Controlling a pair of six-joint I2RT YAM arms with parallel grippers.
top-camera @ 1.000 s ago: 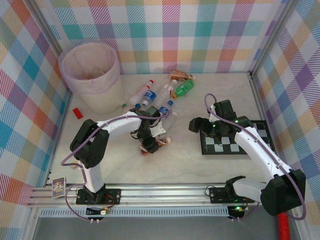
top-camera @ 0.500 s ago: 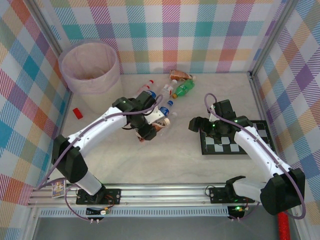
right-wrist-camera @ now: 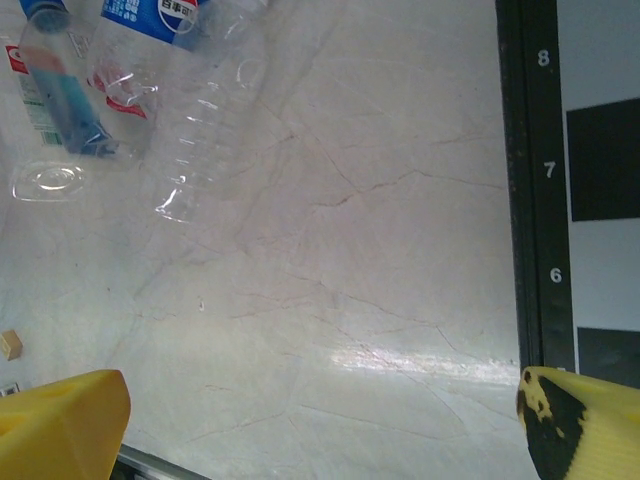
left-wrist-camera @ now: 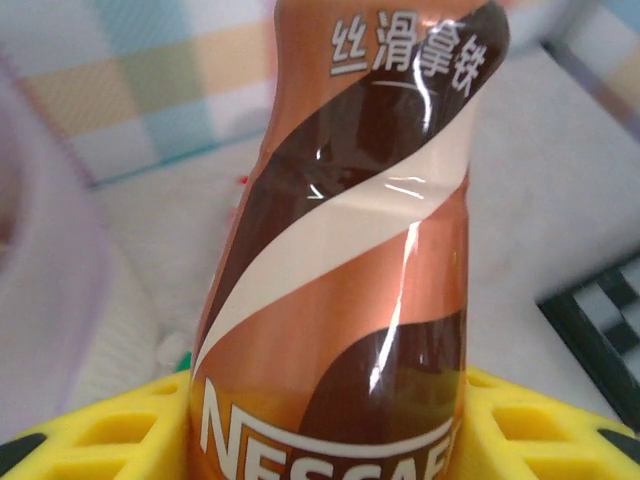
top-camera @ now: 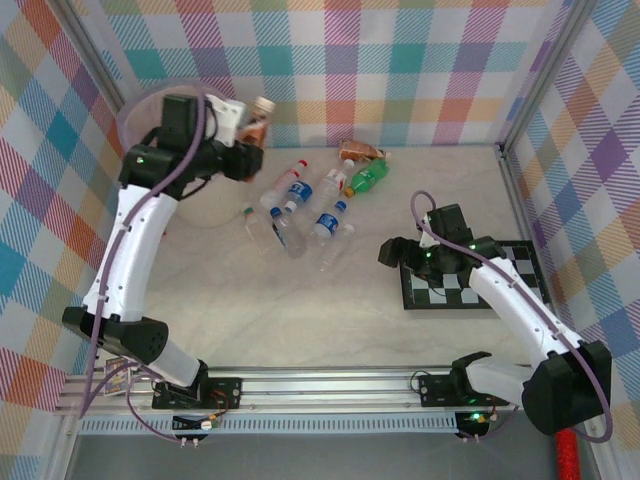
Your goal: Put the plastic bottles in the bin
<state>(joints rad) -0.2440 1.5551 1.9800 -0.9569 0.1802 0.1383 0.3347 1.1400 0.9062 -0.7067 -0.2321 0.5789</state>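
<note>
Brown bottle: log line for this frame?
left gripper: shut on brown bottle, raised by bin | right gripper: open, above table | release: not yet

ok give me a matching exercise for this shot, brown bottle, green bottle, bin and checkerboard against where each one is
Things:
1 brown bottle
2 green bottle
3 bin
4 checkerboard

Places:
a far left corner
b held up in the left gripper
c lying flat, far centre
d right side, beside the open right gripper

Pairs: 1-b, 2-c, 3-a, 4-d

Bin (top-camera: 200,200) far left, one bottle (top-camera: 258,120) up by its right rim, other bottles (top-camera: 296,190) right of it, checkerboard (top-camera: 450,290) far right
</note>
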